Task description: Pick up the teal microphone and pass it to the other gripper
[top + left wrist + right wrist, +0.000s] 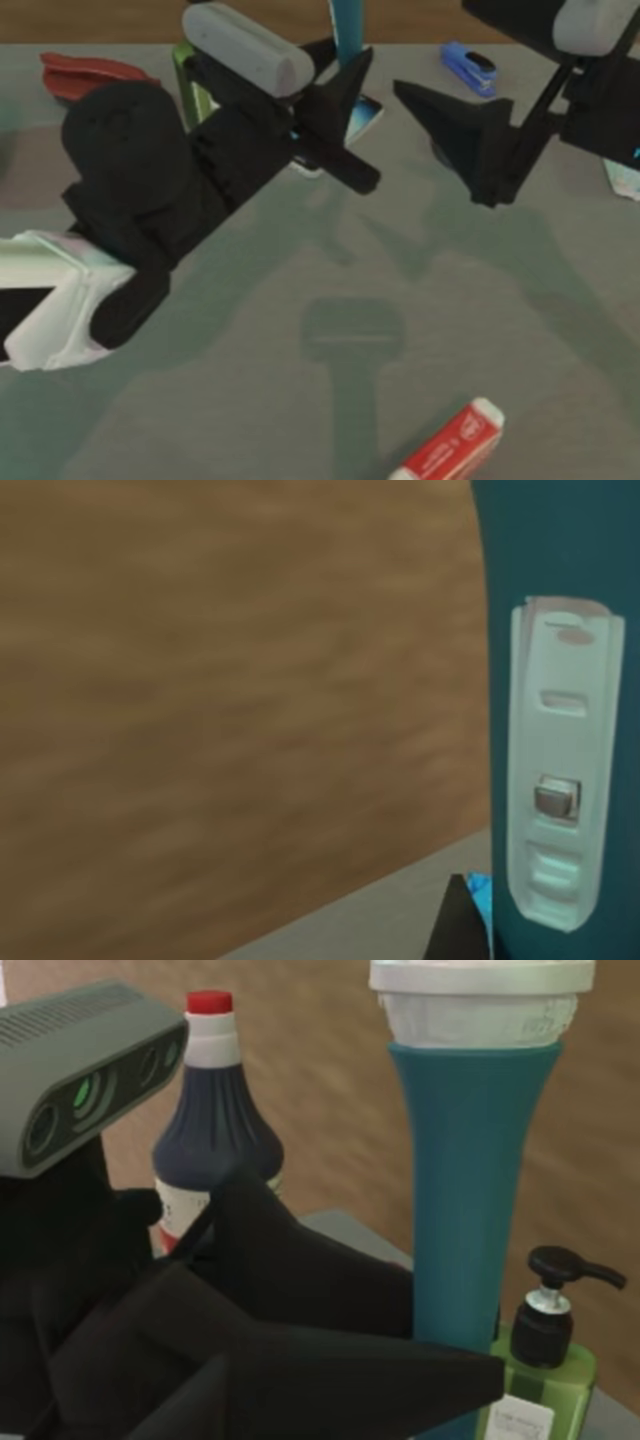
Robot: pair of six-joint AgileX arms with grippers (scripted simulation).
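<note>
A green pump soap bottle and dark red-capped bottle stand behind the left gripper, which clasps the slim teal microphone upright; the right gripper, nearby, gapes unladen.

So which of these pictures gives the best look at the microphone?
The right wrist view: the microphone stands upright there, teal handle and white mesh head both visible. The left wrist view shows only a close-up of its handle with the white switch. The top view catches just a teal sliver beside the left end effector.
</note>
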